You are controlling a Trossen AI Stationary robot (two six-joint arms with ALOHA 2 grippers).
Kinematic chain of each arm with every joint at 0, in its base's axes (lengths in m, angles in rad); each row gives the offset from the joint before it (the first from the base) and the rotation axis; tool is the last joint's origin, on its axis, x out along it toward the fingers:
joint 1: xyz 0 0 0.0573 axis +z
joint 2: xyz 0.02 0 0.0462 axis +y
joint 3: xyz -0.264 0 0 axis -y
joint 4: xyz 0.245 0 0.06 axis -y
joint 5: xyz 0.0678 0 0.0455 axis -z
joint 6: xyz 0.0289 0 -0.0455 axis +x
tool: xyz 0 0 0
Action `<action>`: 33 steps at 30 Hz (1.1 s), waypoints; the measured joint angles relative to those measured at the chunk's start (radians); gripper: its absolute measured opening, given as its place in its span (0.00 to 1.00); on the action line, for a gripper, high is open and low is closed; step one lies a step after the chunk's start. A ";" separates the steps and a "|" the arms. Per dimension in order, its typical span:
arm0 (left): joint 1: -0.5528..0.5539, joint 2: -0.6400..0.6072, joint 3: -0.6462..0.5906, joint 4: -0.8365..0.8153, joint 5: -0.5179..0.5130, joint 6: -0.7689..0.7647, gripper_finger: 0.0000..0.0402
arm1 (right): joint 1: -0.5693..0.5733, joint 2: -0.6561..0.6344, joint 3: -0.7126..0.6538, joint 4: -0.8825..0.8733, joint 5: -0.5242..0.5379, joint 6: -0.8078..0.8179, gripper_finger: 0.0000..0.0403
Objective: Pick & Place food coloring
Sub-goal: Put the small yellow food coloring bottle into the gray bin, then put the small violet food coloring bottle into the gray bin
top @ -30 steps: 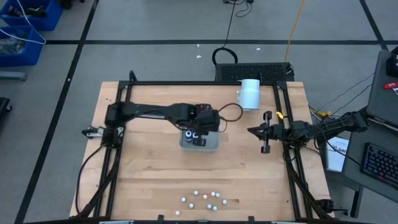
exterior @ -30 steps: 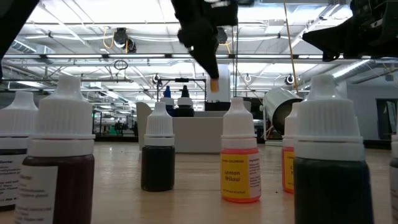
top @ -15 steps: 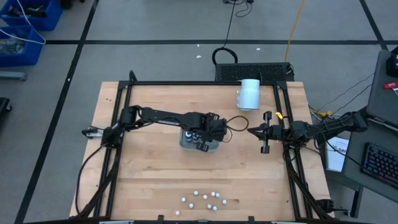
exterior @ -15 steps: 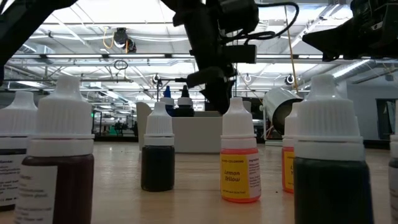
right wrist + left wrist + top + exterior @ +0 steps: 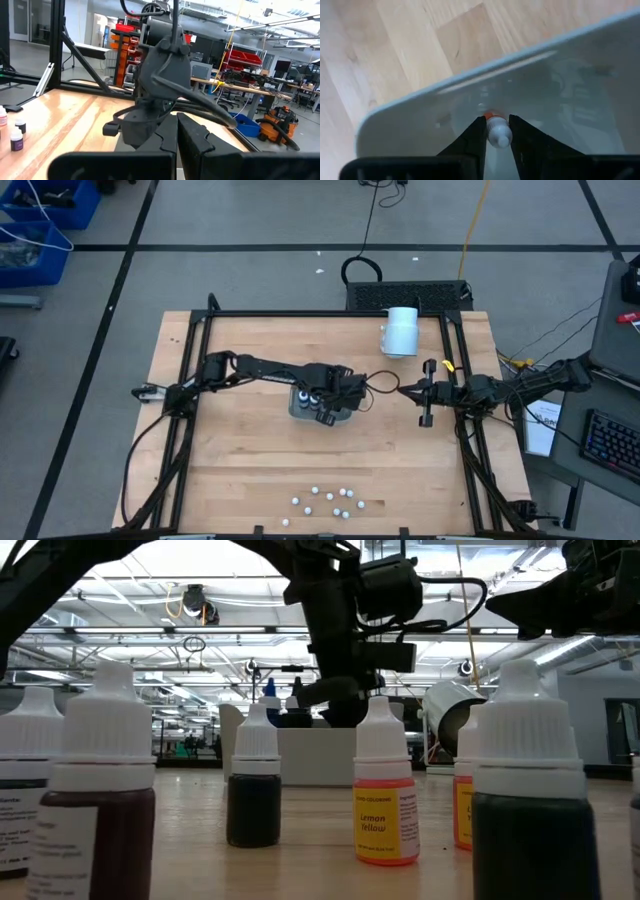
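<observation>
A pale wooden table (image 5: 250,450) fills the floor frame, with a grey tray (image 5: 300,412) near its middle. Over that tray the left gripper (image 5: 496,131) pinches a small bottle (image 5: 498,134) with an orange collar, tip pointing up out of the tray. Lowering it close to the tray floor before easing the fingers apart should stop it bouncing against the bottles in the tray (image 5: 316,399). More bottles (image 5: 330,501) wait well apart from the tray, at the near edge. The right gripper (image 5: 428,392), closed and empty, idles right of the tray.
</observation>
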 joint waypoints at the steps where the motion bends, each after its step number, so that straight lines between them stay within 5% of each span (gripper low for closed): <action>1: 0.000 0.000 0.000 0.000 -0.001 -0.004 0.20 | 0.000 0.000 0.000 0.001 0.000 0.000 0.00; 6: -0.004 -0.015 0.000 -0.016 -0.023 -0.027 0.26 | 0.000 0.000 0.000 0.001 0.000 0.005 0.00; 20: -0.096 -0.273 -0.001 -0.071 -0.124 -0.094 0.69 | 0.000 0.001 0.000 0.005 -0.001 0.007 0.00; 27: -0.217 -0.443 0.001 -0.162 -0.072 -0.301 0.69 | 0.000 0.001 0.000 0.009 0.000 0.005 0.00; 33: -0.376 -0.443 0.000 -0.225 -0.066 -0.487 0.61 | 0.000 0.001 0.000 0.009 0.000 0.007 0.00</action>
